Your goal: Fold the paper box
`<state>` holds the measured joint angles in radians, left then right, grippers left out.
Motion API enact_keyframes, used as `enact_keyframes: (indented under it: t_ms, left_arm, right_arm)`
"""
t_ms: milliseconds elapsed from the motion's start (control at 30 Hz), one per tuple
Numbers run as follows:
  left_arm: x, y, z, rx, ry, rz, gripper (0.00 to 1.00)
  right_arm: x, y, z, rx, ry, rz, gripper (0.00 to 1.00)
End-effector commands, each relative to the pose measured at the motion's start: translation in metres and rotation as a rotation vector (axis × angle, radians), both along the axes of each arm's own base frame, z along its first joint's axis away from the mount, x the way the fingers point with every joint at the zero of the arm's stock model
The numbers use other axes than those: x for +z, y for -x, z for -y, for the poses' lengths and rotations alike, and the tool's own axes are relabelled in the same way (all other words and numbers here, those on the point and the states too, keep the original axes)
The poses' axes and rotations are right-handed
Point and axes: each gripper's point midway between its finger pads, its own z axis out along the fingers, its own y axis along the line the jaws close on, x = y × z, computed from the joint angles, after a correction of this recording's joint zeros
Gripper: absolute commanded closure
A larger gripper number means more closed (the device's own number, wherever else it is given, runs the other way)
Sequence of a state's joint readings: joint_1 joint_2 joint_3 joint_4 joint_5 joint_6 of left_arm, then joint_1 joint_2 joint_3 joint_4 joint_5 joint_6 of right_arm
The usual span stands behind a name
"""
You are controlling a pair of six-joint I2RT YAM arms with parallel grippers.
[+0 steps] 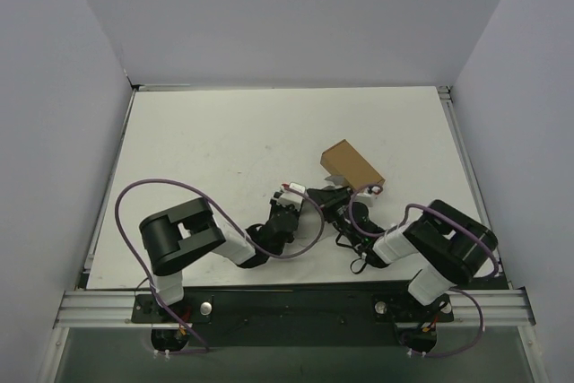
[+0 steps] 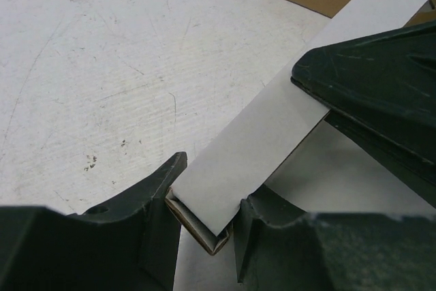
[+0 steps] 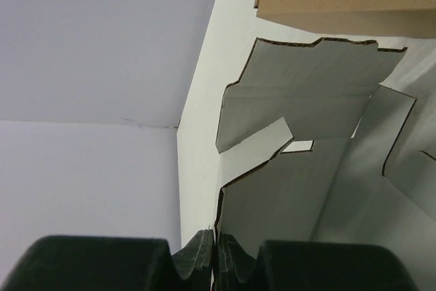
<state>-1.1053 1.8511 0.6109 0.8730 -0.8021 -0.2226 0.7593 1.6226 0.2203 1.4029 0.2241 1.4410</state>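
The left claw (image 2: 208, 216) is pinching one end of a long white flap of the paper box (image 2: 252, 148). The flap sits between its two dark fingers (image 2: 160, 192), and a thin brown edge shows at the bottom. The right claw (image 3: 214, 253) is pressed together. It nips the edge of the same paper box a bit farther along. The paper box is held up off the tabletop (image 1: 224, 141), between the two claws, near the middle and a little to the right. Its inside is pale grey, with fold lines, flaps and bumpy cut edges.

Just behind it sits a small brown box (image 1: 352, 163), closed and plain.

A tiny white tag (image 1: 291, 188) with a bit of red is on the left arm. It is too small to read.

The tabletop is white. Up close it has lots of thin scratches and a few little dark specks (image 2: 90, 163). Pale grey-purple walls (image 1: 296, 15) stand on three sides of it. A silver metal rail (image 1: 296, 307) runs along the near edge, where both arms are fixed. Purple cables (image 1: 134, 195) loop from the arms down to the rail.
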Motion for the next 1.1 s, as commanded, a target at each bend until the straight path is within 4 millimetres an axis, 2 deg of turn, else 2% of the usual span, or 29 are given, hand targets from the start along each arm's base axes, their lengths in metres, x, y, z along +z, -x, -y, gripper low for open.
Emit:
enact_keyframes:
  t_ms: [0,133,200,233,300,367,400,467,533,633,667,700,733,833,1067]
  left_arm:
    - [-0.028,0.004,-0.043,0.032,-0.181,-0.071,1.00]
    - [-0.021,0.006,-0.036,-0.035,-0.144,-0.119,1.00]
    - [-0.025,0.008,-0.037,-0.059,-0.131,-0.173,1.00]
    - [-0.020,0.009,-0.038,-0.070,-0.110,-0.183,1.00]
    - [-0.019,0.014,-0.037,-0.128,-0.070,-0.232,1.00]
    - [-0.010,0.023,-0.033,-0.201,-0.014,-0.281,1.00]
    - [0.005,0.026,-0.029,-0.238,0.024,-0.276,1.00]
    - [0.007,0.037,-0.030,-0.301,0.054,-0.346,1.00]
    - [0.023,0.046,-0.030,-0.355,0.095,-0.374,1.00]
    - [0.044,0.056,-0.032,-0.418,0.168,-0.408,1.00]
    - [0.052,0.064,-0.027,-0.476,0.196,-0.431,1.00]
    - [0.061,0.065,-0.031,-0.488,0.215,-0.428,1.00]
    - [0.062,0.071,-0.031,-0.515,0.216,-0.450,1.00]
    - [0.078,0.085,-0.030,-0.604,0.250,-0.467,1.00]
    - [0.097,0.108,-0.025,-0.726,0.308,-0.469,1.00]
  right_arm:
    - [0.004,0.034,-0.011,0.156,0.100,0.029,0.86]
    - [0.022,0.042,-0.008,0.207,0.188,0.077,0.61]
    - [0.032,0.047,0.000,0.217,0.253,0.088,0.56]
    - [0.035,0.050,0.004,0.216,0.272,0.090,0.52]
    - [0.042,0.057,0.022,0.199,0.341,0.099,0.46]
    - [0.042,0.066,0.046,0.184,0.450,0.083,0.41]
    - [0.044,0.068,0.051,0.194,0.482,0.097,0.40]
    - [0.052,0.075,0.065,0.208,0.560,0.118,0.39]
    - [0.046,0.082,0.079,0.247,0.690,0.119,0.39]
    - [0.047,0.090,0.089,0.321,0.834,0.152,0.38]
    - [0.051,0.091,0.089,0.348,0.860,0.174,0.36]
    - [0.057,0.091,0.089,0.371,0.899,0.200,0.36]
    - [0.052,0.094,0.091,0.405,0.930,0.181,0.35]
    - [0.055,0.094,0.089,0.462,0.967,0.192,0.32]
    - [0.069,0.097,0.066,0.601,0.904,0.297,0.31]
